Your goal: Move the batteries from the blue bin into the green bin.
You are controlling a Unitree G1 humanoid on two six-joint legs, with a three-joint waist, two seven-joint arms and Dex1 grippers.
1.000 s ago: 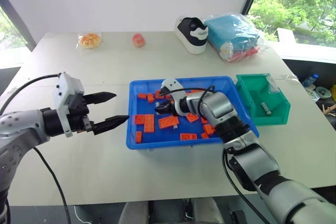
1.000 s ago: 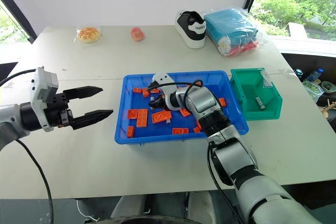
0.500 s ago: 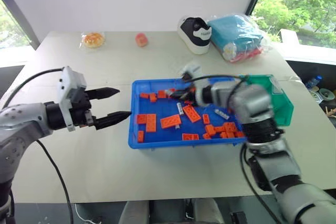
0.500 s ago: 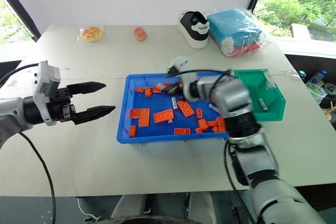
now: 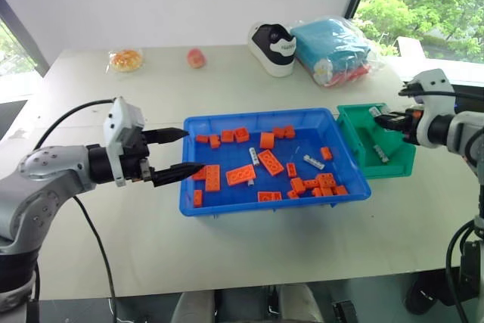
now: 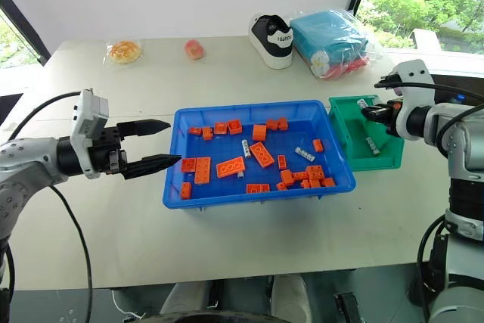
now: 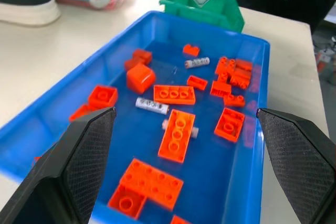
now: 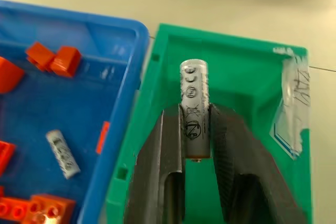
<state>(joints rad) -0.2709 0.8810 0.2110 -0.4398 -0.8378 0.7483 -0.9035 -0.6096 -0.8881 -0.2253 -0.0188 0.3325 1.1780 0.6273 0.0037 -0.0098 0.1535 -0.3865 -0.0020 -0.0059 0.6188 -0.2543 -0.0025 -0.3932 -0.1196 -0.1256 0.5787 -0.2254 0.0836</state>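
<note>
right pincer point(image 8: 195, 129) pinching a battery point(image 8: 193, 106) over the green bin point(image 8: 252, 72), so i'd drop it next; left pincer point(image 5: 181, 153) wide open, empty.

The right claw's fingers point(image 8: 173, 177) don't hide the lower end of the battery point(image 8: 194, 103) between them.

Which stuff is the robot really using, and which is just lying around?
Using:
small silver-grey cylinder batteries
big shallow bright-blue plastic bin
small deep dark-green plastic bin

Lying around:
orange toy bricks
black-and-white shoe
teal bagged cloth bundle
</note>
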